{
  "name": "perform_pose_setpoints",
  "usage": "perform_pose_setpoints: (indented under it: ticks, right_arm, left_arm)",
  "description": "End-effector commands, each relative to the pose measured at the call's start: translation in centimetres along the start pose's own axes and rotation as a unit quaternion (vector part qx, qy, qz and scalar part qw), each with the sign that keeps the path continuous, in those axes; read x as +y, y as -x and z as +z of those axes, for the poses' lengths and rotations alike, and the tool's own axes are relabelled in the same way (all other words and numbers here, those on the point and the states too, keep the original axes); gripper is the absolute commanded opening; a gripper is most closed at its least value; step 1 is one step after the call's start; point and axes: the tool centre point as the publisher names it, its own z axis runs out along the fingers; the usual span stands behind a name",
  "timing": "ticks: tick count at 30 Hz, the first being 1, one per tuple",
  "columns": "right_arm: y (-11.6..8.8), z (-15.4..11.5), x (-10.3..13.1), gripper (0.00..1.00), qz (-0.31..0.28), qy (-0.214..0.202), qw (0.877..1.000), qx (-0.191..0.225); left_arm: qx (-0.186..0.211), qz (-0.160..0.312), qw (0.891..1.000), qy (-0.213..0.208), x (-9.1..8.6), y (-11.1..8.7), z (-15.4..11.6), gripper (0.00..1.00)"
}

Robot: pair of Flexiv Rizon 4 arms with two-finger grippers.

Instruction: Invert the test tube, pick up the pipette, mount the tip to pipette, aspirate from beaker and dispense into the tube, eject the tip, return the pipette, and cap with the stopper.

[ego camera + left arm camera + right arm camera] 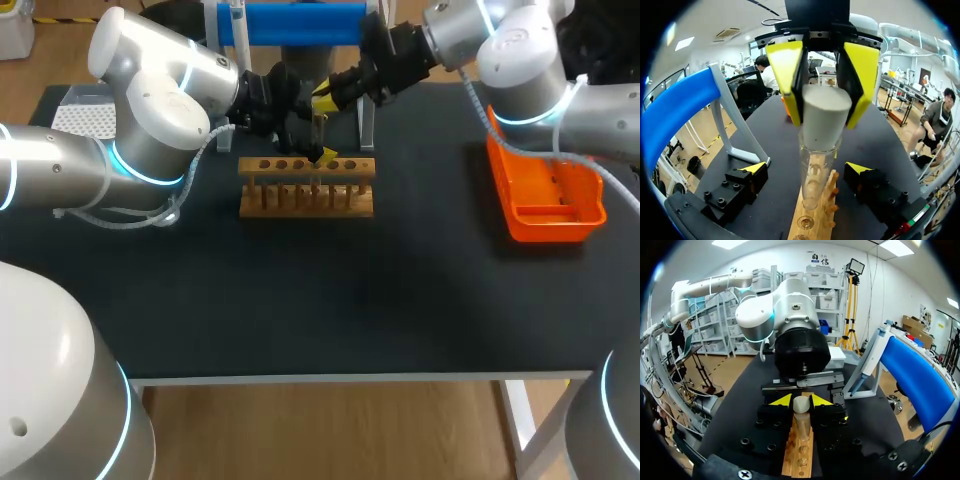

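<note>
A clear test tube [812, 175] stands upright in a hole of the wooden rack [306, 198], with a grey stopper [825, 125] on its mouth. My right gripper [801, 401] comes in from the right and is shut on the stopper [801, 405], one yellow tip on each side; from the left wrist it shows as the gripper [823, 107] above the tube. My left gripper [807, 170] faces it from the left and stands open wide, its fingers either side of the tube without touching it. In the head view both grippers [312, 138] [321, 108] meet over the rack's right half.
A blue stand [290, 22] on grey legs rises behind the rack. An orange tray [545, 195] lies at the right side of the black table [330, 300]. A white perforated box [85, 112] sits at the back left, behind my left arm.
</note>
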Motion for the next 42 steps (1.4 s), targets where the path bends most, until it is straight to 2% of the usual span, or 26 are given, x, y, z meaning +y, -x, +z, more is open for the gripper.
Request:
perform_pose_setpoints:
  ticks: [1,13,23,25,26,27,28,35,42]
  right_arm:
    - [0.1,0.2,0.0,0.00,0.000,-0.002,1.000,0.000]
    - [0.0,0.2,-0.2,0.00,0.000,-0.003,1.000,0.000]
    - [-0.5,0.7,-1.9,0.01,-0.005,-0.025,1.000,0.002]
    - [-0.6,0.7,-2.0,0.40,-0.004,-0.026,1.000,0.001]
    - [-0.6,0.7,-2.0,0.55,-0.004,-0.026,1.000,0.000]
    - [-0.6,0.7,-2.0,0.81,-0.004,-0.026,1.000,-0.001]
    - [-0.6,0.6,-2.1,1.00,-0.005,-0.024,1.000,-0.003]
    - [-0.5,0.1,-2.0,1.00,-0.005,-0.010,1.000,-0.012]
    - [-0.4,-0.9,-2.0,1.00,-0.012,0.023,0.999,-0.020]
  left_arm:
    - [0.002,0.000,1.000,0.000,0.0,0.1,0.1,1.00]
    - [0.002,0.000,1.000,0.000,0.0,0.1,0.1,1.00]
    - [0.002,0.000,1.000,0.000,0.0,0.1,0.1,1.00]
    - [0.002,0.000,1.000,0.000,0.0,0.1,0.1,1.00]
    - [0.002,0.000,1.000,0.000,0.0,0.1,0.1,1.00]
    - [0.002,0.000,1.000,0.000,0.0,0.1,0.1,1.00]
    - [0.002,0.000,1.000,0.000,0.0,0.1,0.1,1.00]
    - [0.002,0.000,1.000,0.000,0.0,0.1,0.1,1.00]
    - [0.002,0.000,1.000,0.000,0.0,0.1,0.1,1.00]
